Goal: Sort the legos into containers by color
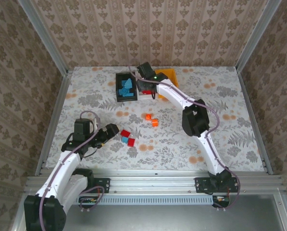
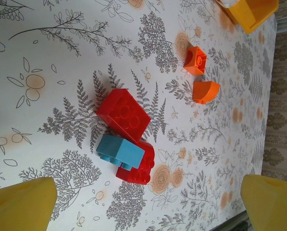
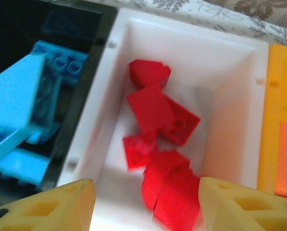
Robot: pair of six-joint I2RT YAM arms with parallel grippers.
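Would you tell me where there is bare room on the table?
Bare table lies left of the black bin and right of the right arm. Crowded: the back row up to the orange bin, and the loose bricks mid-table.

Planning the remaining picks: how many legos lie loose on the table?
5: an orange lego beside a rounded orange lego; clustered, a red lego, a blue lego and a second red lego partly hidden by it. Some may be hidden.
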